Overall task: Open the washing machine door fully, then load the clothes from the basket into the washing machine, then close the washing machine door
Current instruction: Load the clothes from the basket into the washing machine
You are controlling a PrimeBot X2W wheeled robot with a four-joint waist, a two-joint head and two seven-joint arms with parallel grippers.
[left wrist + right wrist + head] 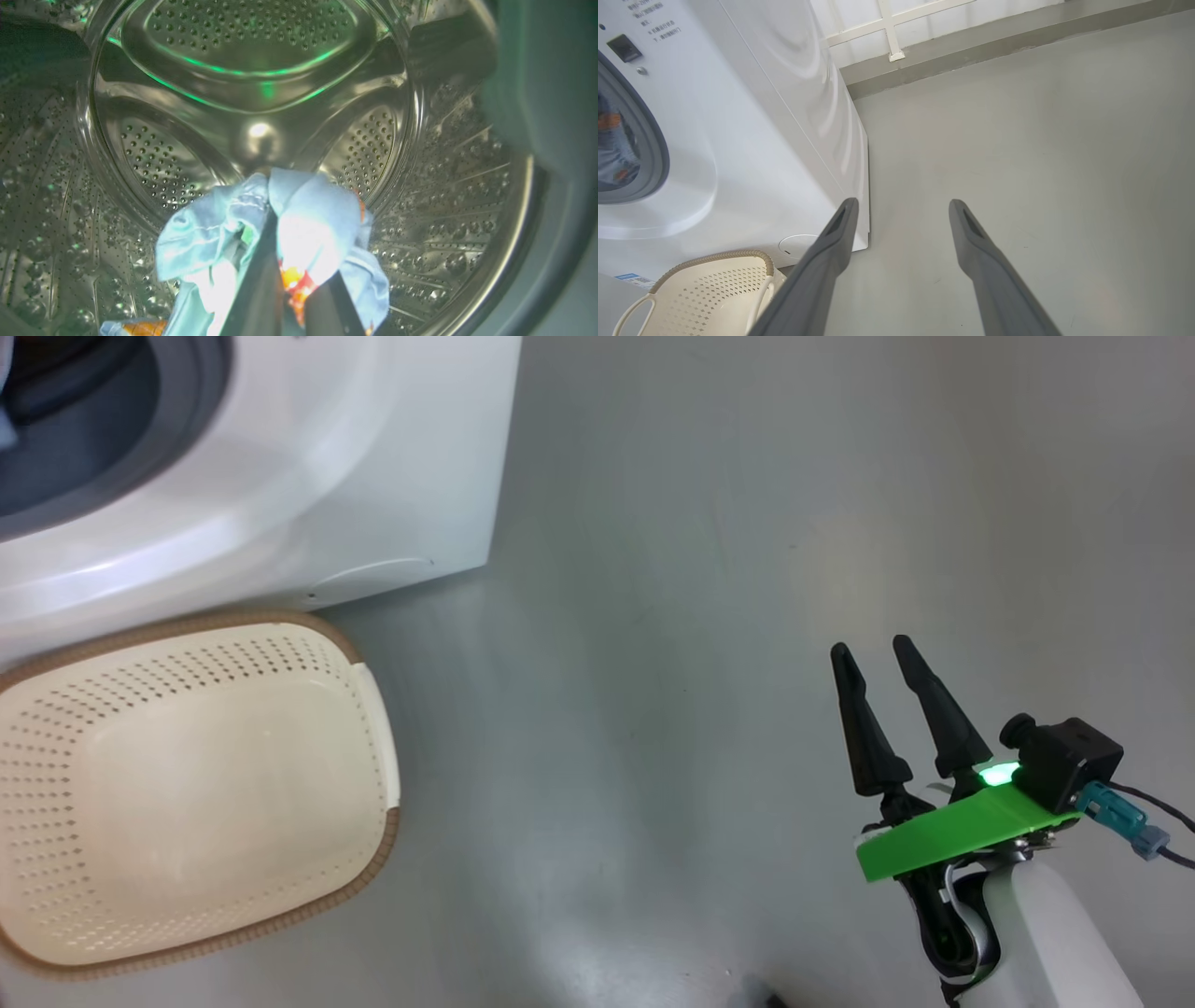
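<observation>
Left wrist view: left pincer (286, 273) clamped on clothes (317, 219) inside drum (261, 56), head view: right pincer (870, 649) spread wide over floor (653, 709)

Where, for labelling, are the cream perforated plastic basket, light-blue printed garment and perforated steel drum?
Cream perforated plastic basket (187, 784), head view, bare floor.
Light-blue printed garment (308, 210), left wrist view, upper fold.
Perforated steel drum (252, 37), left wrist view, back wall.

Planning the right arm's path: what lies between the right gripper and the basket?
Bare grey floor separates the right gripper from the basket; the head view shows it.
</observation>
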